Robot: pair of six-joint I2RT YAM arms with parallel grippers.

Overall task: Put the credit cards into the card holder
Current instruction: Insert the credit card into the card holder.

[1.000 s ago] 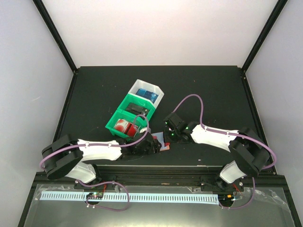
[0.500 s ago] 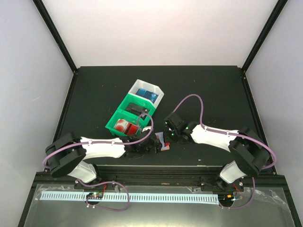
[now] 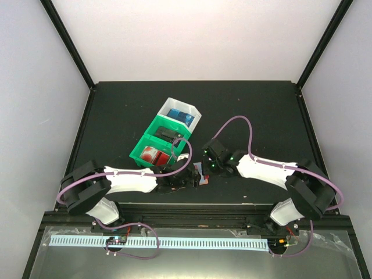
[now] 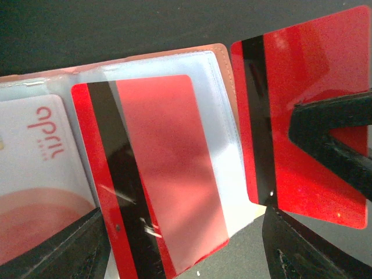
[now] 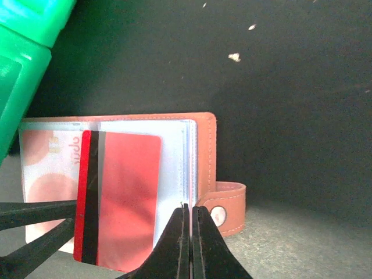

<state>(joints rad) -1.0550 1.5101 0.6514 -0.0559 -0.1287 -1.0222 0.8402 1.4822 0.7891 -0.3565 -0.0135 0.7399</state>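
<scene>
Tabletop [image 5: 290, 87]: card holder [image 5: 204, 152] at right claw [image 5: 187, 210] (closed)

From above, only a sliver of the holder [image 3: 199, 172] shows between the left gripper [image 3: 190, 177] and the right gripper [image 3: 207, 170]. The cards there are too small for us to tell apart. So are the red thing [image 3: 150, 154] in the green bin [image 3: 145, 136] and the blue thing [image 3: 180, 115] in the white bin [image 3: 196, 119].

In the left wrist view, the white card [image 4: 29, 174] runs off the left edge and the sleeved red card [image 4: 168, 168] off the bottom. The loose red card [image 4: 302, 64] runs off the right, partly behind a black finger [image 4: 305, 125]. We cannot tell whether that finger clamps the card or only covers it.

In the right wrist view, the right gripper hides the holder's lower edge, and the frame's corner cuts off the green bin.
</scene>
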